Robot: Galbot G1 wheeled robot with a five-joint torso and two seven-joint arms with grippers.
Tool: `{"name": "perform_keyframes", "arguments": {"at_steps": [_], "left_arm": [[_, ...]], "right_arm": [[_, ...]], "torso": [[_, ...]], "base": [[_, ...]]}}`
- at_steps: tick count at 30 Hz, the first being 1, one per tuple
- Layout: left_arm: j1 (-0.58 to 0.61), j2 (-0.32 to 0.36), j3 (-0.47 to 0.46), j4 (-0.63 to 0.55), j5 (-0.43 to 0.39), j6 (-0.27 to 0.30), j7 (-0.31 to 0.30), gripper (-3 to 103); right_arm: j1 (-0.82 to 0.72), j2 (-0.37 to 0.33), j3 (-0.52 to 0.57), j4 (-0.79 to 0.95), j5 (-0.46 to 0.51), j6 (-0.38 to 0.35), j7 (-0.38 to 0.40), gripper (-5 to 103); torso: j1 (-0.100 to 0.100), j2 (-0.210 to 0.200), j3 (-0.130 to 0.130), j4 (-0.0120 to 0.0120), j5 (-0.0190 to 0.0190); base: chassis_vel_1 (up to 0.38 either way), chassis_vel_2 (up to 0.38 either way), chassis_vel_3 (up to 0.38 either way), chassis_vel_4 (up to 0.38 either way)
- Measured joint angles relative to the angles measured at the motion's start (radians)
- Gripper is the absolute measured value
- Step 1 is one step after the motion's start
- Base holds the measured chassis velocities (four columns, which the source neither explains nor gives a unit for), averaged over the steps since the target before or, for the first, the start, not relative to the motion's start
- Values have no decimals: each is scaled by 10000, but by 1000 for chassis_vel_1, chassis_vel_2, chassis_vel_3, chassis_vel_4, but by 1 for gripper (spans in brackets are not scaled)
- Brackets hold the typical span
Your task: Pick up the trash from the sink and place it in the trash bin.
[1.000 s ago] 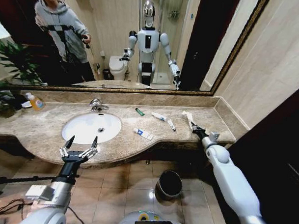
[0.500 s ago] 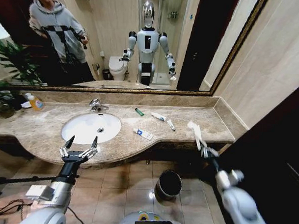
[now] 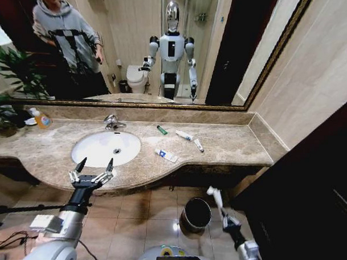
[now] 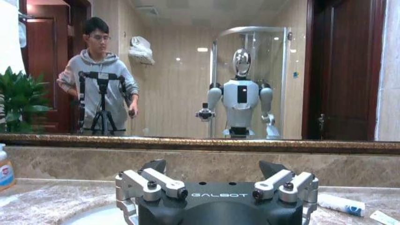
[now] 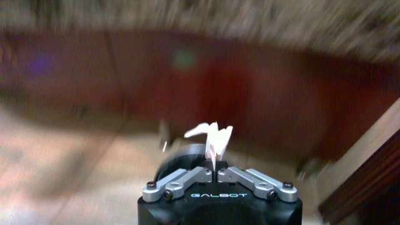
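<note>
A white wrapper point(image 3: 214, 193) is pinched between the closed jaws of the right gripper point(image 3: 224, 216), sticking up past its fingertips, low over the tiled floor point(image 3: 142, 211). The trash bin point(image 3: 196, 213) stands just beside this gripper, on its inner side. The step in hand is judged to be the carry to the bin; next, the gripper must be brought over the bin's open mouth and the wrapper let go. Above and beyond the gripper runs the marble counter point(image 3: 235, 145), where more trash is left: a white-and-blue tube point(image 3: 166, 155), a green tube point(image 3: 162, 129) and two white tubes point(image 3: 183, 135). Farther off, the left gripper point(image 3: 92, 169) is held spread open in front of the sink point(image 3: 106, 147). A mirror point(image 3: 136, 43) backs the counter.
</note>
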Motion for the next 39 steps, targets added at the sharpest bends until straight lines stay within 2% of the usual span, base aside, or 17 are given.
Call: {"name": "perform_keyframes", "arguments": {"at_steps": [1,6,11,19,26,29,31,32,33,36,37,39], "left_arm": [[0,0,0,0,0,0,0,100],[0,0,0,0,0,0,0,100],[-1,0,0,0,0,0,-1,100],[0,0,0,0,0,0,1,100],[0,0,1,0,0,0,0,100],[-1,0,1,0,0,0,0,100],[0,0,0,0,0,0,0,100],[-1,0,1,0,0,0,0,100],[-1,0,1,0,0,0,0,100],[0,0,0,0,0,0,1,100],[0,0,0,0,0,0,1,100],[0,-1,0,0,0,0,0,100]], "right_arm": [[0,0,0,0,0,0,0,0],[1766,69,-438,-2225,-1412,-307,-212,0],[2880,61,-735,-3510,-2220,-403,-225,0],[4152,315,-947,-5505,-2912,-208,-125,0],[4591,445,-1090,-6042,-3017,-132,-46,-1],[4682,451,-1116,-6136,-3011,-77,4,15],[4692,449,-1116,-6150,-3003,-57,14,15],[4696,431,-1115,-6157,-2983,-27,29,25],[4696,431,-1115,-6157,-2983,-27,29,25],[4650,401,-1063,-6119,-2930,13,37,42],[4650,401,-1063,-6119,-2930,13,37,42],[4543,376,-1017,-5958,-2880,15,38,52]], "torso": [[0,0,0,0,0],[1,-1,1,3,-2],[1,-2,1,3,-3],[1,-2,1,2,-3],[1,-2,1,2,-3],[1,-1,0,2,-4],[1,-1,1,2,-3],[1,-2,0,2,-3],[1,-2,0,2,-3],[1,-1,0,2,-3],[1,-1,0,2,-3],[1,-1,0,2,-3]], "base": [[0,0,0,0],[0,0,0,0],[0,0,0,0],[0,0,0,0],[0,0,0,0],[0,0,0,0],[0,0,0,0],[0,0,0,0],[0,0,0,0],[0,0,0,0],[0,0,0,0],[0,0,0,0]]}}
